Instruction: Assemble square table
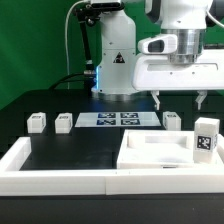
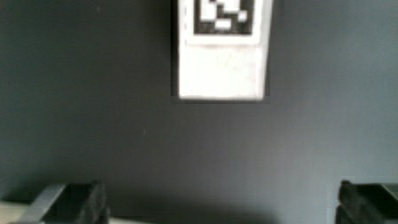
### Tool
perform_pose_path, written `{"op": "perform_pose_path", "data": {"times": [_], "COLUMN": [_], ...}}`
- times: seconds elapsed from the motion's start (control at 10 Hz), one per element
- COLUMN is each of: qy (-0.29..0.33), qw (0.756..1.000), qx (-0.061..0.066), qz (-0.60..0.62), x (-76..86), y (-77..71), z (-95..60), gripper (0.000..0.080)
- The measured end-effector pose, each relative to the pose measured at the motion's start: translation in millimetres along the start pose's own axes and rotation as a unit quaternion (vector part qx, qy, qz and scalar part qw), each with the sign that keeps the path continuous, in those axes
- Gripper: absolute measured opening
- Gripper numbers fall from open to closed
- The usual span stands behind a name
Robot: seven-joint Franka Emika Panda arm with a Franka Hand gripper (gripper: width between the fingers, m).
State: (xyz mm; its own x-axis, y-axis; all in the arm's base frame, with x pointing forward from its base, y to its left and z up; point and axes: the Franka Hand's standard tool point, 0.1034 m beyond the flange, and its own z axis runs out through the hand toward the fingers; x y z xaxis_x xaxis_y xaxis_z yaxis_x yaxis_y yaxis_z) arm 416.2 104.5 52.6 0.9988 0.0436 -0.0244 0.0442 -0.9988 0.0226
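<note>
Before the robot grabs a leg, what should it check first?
1. The hand is open: ok, jaws wide apart.
2. The hand is empty: ok, nothing sits between the fingers.
3. A leg is in the wrist view: ok, roughly centred between the fingers and apart from them.
4. The tabletop lies flat: ok.
5. The tabletop's holes face up: cannot tell.

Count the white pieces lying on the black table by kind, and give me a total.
Short white block legs: 4
Large white square plastic slab: 1
Flat white marker board: 1
Long white rim wall pieces: 2
Total: 8
</note>
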Motion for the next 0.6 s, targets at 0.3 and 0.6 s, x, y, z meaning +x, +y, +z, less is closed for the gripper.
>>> {"op": "perform_pose_path", "data": {"times": [0.3,0.6], "qy": [-0.107,-0.224], "qw": [0.994,0.974], "qx": [-0.005,-0.015], "qz": [0.007,0.018], "x": [-5.4,-10.6], "y": [4.8,11.6], "z": [2.0,6.4], "gripper": [0.0648,0.0648]}}
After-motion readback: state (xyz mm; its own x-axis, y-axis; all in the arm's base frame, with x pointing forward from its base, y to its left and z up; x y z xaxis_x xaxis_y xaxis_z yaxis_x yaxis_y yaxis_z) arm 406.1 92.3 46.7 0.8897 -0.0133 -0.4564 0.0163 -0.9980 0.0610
